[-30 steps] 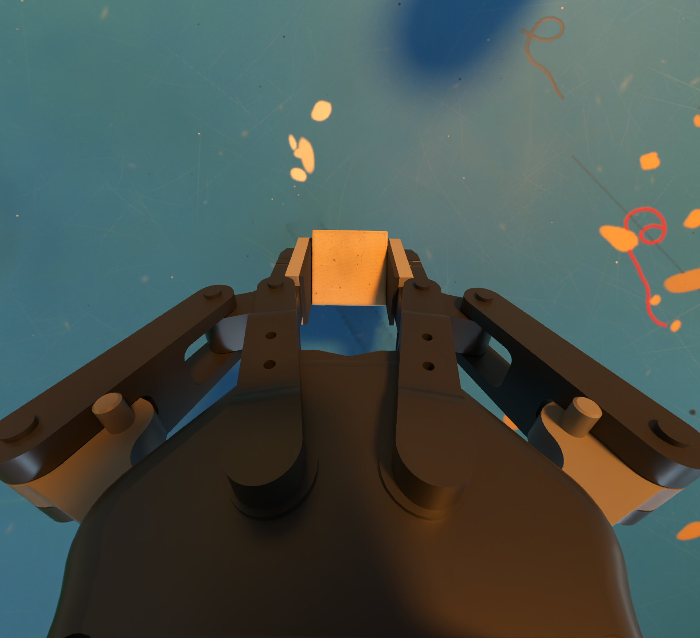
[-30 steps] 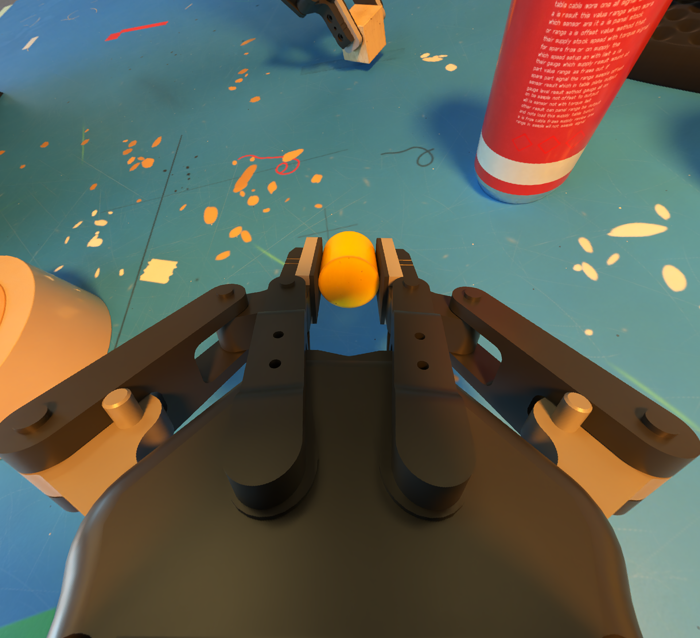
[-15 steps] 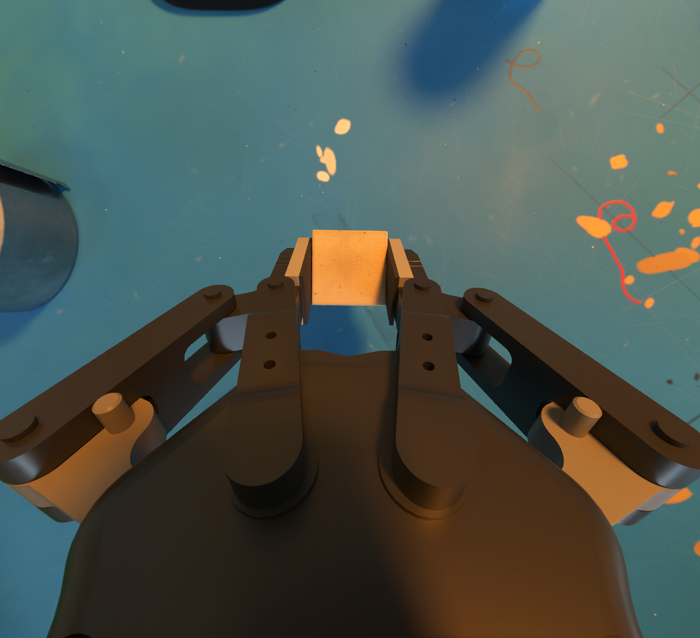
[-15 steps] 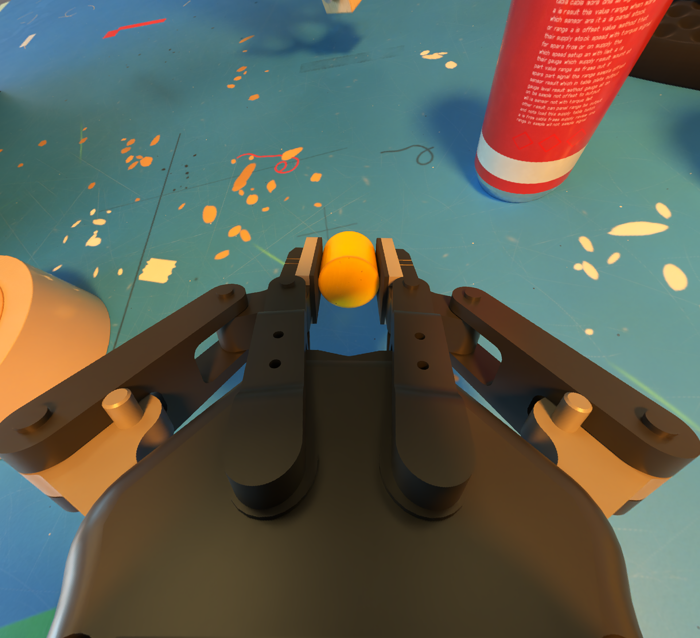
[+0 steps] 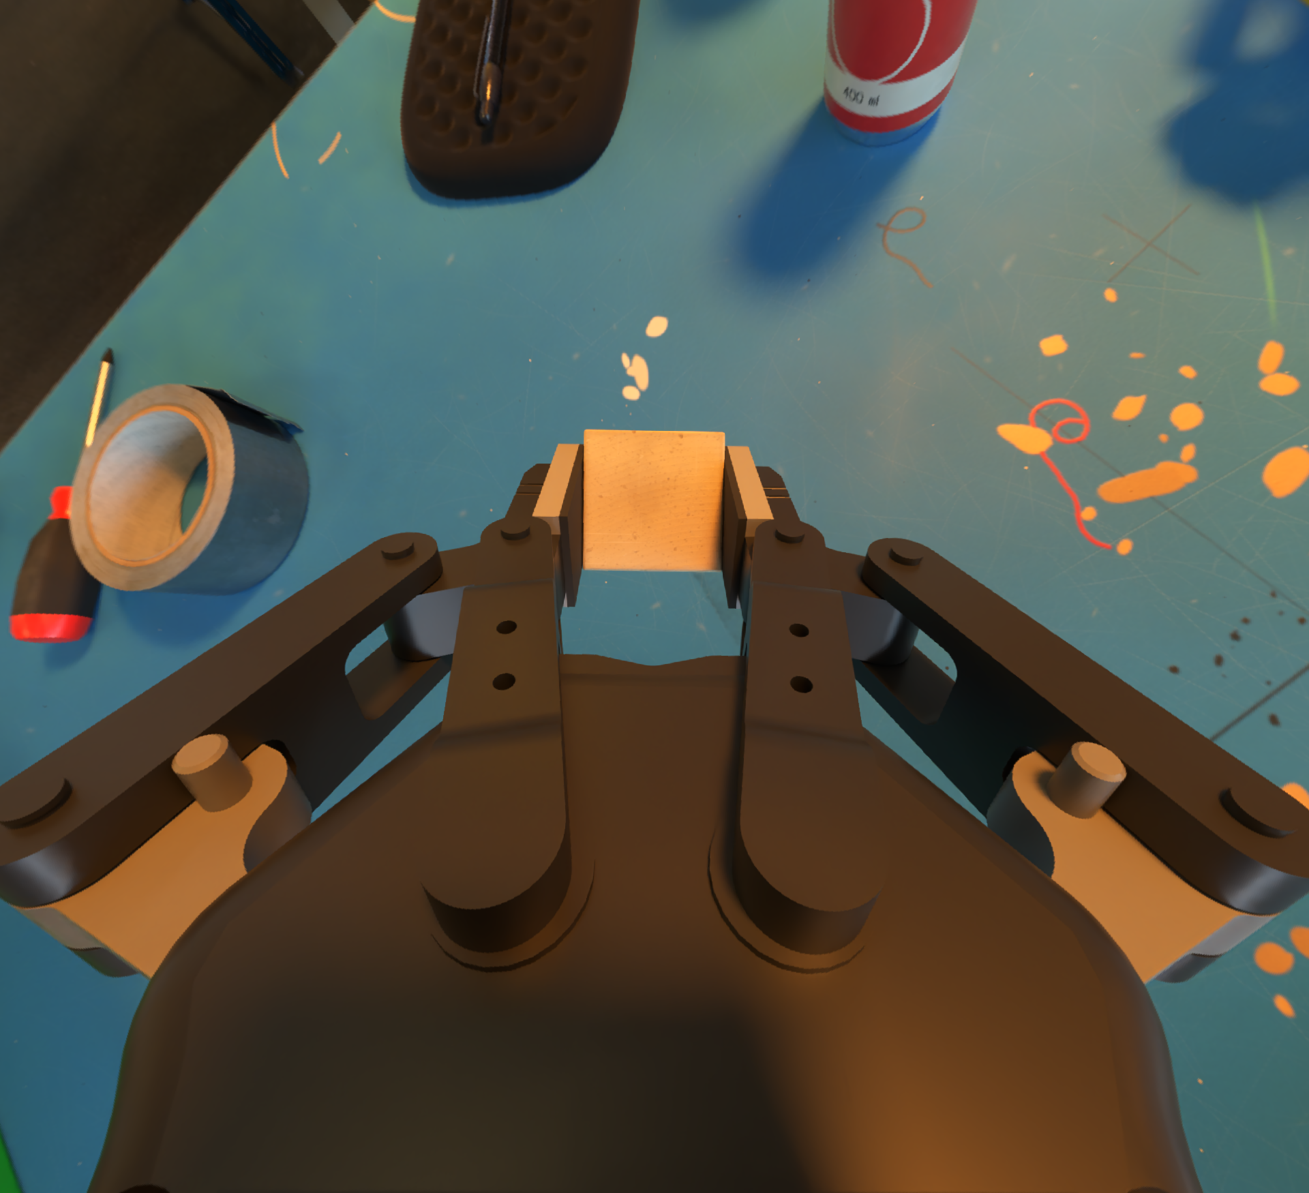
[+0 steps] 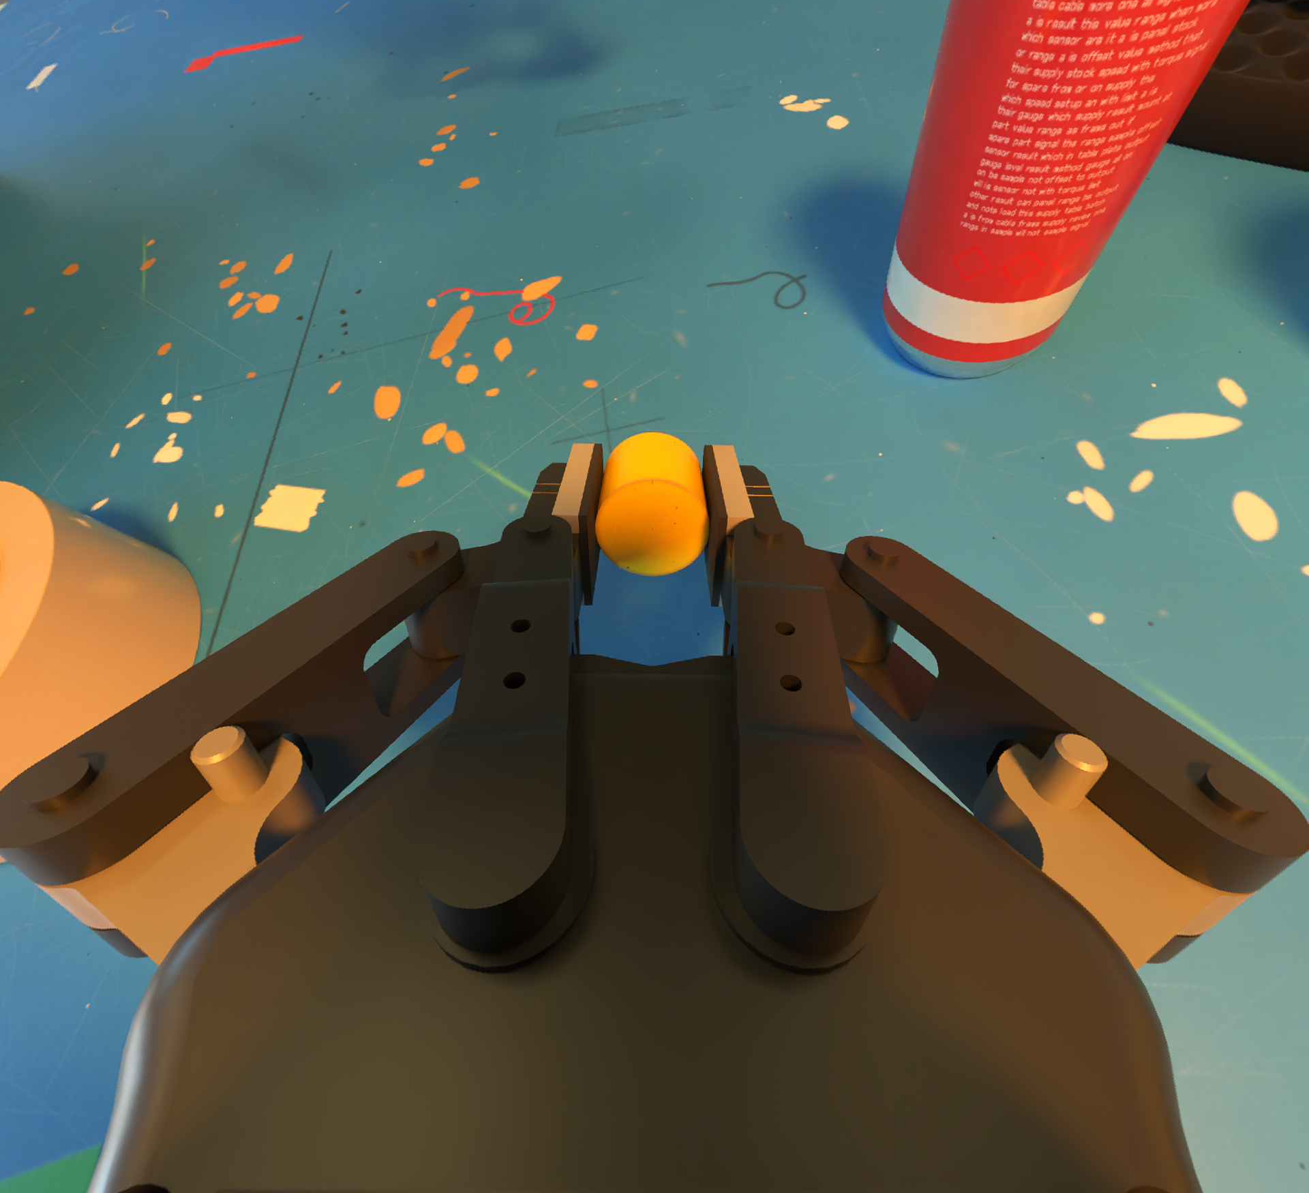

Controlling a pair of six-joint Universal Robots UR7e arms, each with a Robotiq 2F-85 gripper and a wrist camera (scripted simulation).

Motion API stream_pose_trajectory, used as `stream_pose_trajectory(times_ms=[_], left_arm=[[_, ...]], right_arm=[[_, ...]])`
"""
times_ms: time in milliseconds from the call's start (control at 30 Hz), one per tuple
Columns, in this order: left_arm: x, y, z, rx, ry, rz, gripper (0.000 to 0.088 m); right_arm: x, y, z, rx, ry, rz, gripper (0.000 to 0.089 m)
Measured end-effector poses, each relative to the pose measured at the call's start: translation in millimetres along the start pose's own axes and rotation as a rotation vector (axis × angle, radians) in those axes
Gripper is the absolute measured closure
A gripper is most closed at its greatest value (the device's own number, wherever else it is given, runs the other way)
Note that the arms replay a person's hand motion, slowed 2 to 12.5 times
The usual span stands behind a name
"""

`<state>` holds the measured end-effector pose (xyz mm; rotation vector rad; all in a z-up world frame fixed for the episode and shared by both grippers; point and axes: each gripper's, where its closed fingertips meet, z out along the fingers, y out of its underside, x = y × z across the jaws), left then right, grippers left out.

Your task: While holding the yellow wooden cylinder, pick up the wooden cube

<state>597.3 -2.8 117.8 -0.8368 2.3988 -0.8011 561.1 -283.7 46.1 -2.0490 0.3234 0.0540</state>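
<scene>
While my right gripper (image 6: pixel 652 507) clamps the yellow wooden cylinder (image 6: pixel 652 511), my left gripper (image 5: pixel 653 507) pinches the wooden cube (image 5: pixel 653 500) by flat, rigid, seemingly light opposite faces.

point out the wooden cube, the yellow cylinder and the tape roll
wooden cube (image 5: pixel 652 499), left wrist view, middle of its near face
yellow wooden cylinder (image 6: pixel 652 511), right wrist view, its round end face
tape roll (image 5: pixel 244 507), left wrist view, its grey outer band
</scene>
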Motion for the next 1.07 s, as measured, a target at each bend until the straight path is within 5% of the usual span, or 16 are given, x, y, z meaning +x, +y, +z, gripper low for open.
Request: stream_pose_trajectory(times_ms=[433,1067], left_arm=[[25.1,-36.8,-48.4,0.110,-0.067,0.141,0.0561],[106.0,-87.1,-83.7,0.204,-0.060,0.365,0.0561]], right_arm=[[-3.7,-13.6,-4.6,0.071,-0.023,0.048,0.0644],[-49.3,-72.2,-28.8,0.114,-0.173,0.159,0.0644]])
